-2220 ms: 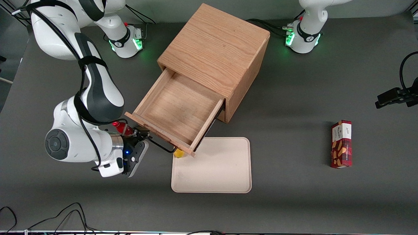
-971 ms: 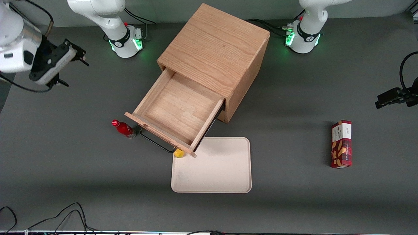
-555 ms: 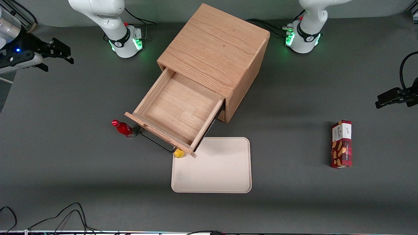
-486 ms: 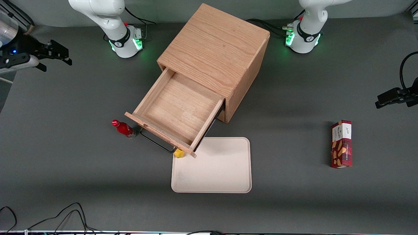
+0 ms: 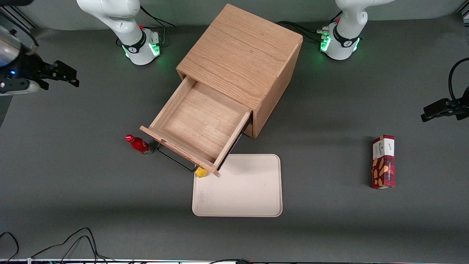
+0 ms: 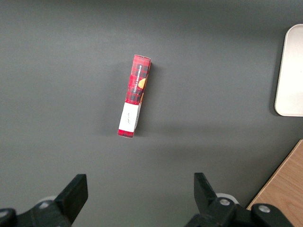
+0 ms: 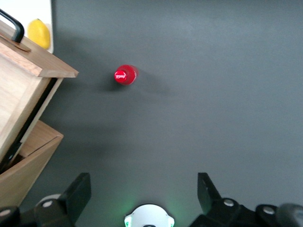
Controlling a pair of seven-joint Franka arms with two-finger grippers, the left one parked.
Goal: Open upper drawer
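A dark grey desk [image 5: 329, 227] is seen. The upper drawer [image 5: 198, 123] is pulled out of the cabinet [image 5: 242, 51], over a beige tray [image 5: 249, 194]. A red bottle [image 5: 138, 144] stands beside its handle [image 5: 176, 162]. The claw [image 5: 67, 75] is held open, well apart, toward the working arm's end.

Upper drawer [image 5: 196, 126] pulled out; tool [image 5: 67, 75] open, high, well apart
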